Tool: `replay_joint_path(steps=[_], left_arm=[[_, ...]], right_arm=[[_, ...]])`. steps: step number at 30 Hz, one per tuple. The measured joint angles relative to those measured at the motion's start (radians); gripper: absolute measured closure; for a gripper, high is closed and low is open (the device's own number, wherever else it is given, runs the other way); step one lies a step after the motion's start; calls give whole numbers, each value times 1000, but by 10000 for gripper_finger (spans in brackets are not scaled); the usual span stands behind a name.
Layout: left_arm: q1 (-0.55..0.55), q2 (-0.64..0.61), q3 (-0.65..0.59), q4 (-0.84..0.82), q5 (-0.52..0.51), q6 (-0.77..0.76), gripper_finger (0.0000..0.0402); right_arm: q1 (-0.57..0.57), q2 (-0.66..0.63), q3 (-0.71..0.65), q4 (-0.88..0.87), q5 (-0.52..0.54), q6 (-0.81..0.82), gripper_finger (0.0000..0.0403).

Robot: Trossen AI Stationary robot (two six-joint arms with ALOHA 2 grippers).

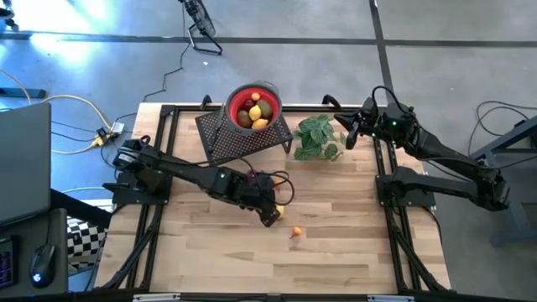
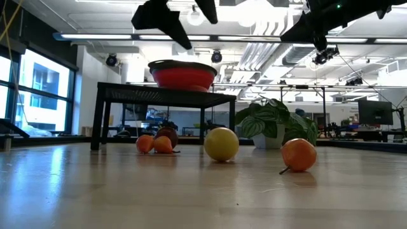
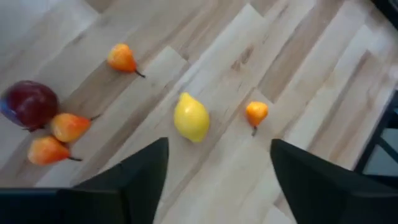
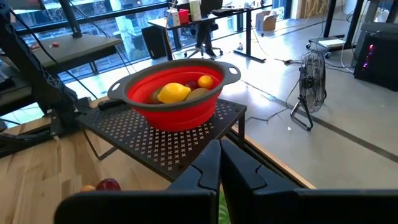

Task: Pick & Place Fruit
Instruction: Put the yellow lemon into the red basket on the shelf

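My left gripper hangs open above the table's middle, holding nothing. Below it on the wood lie a yellow lemon and a small orange fruit, both beyond its fingertips. Farther off are an orange piece, a dark red fruit and two more orange pieces. A red bowl with several fruit in it stands on a black perforated stand. My right gripper waits shut, raised at the far right.
A green leafy plant stands right of the stand, near my right gripper. Black frame rails run along the table's sides. Bare wood lies toward the near edge.
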State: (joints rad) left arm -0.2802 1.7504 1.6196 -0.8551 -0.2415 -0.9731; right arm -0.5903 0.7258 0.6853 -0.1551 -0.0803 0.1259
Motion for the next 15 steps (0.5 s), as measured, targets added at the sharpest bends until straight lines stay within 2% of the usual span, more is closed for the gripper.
replay_joint_path(steps=[3,5,10,15], left_arm=[[-1,0,0,8,-58,5,102],[0,0,0,11,-60,-32,98],[52,23,1,8,74,-171,96],[105,68,1,51,117,-156,96]], right_arm=[[0,0,0,-5,0,-29,400],[0,0,0,-14,0,-42,400],[0,0,0,-18,0,-42,400],[0,0,0,-13,-1,-44,400]])
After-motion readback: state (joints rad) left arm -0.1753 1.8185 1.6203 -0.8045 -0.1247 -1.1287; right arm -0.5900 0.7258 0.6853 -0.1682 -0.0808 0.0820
